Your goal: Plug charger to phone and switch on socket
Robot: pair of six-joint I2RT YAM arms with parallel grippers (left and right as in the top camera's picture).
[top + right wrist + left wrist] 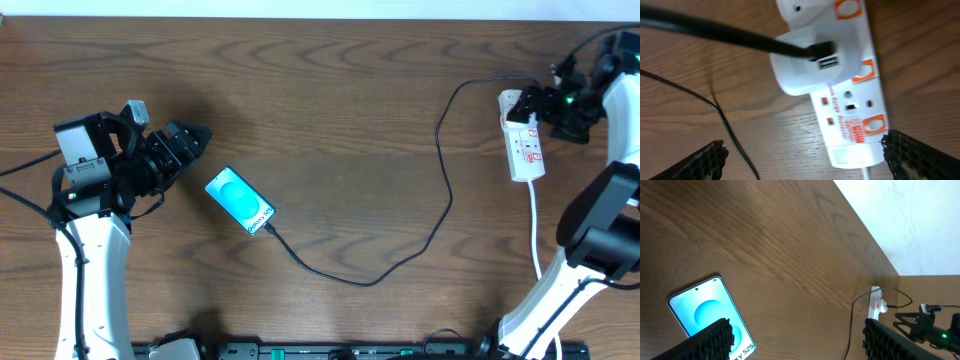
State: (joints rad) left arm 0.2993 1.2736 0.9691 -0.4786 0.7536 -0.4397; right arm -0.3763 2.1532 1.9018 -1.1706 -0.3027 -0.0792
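The phone [240, 200] lies on the table left of centre, light blue screen up; its lower part also shows in the left wrist view [707, 315]. The thin black charger cable [440, 200] runs from the phone's lower end in a loop up to the white plug on the socket [525, 150]. The cable tip sits at the phone's bottom edge [270, 230]. My left gripper [195, 137] is open, above and left of the phone. My right gripper [530, 103] is open, over the socket's plug end. The right wrist view shows the socket [850, 120] with the plug [810, 65] in it.
The table's far edge meets a white wall [900, 215]. The socket's white lead [535, 225] runs toward the front edge at the right. The right arm base [560, 290] stands at the front right, the left arm base [90, 280] at the front left.
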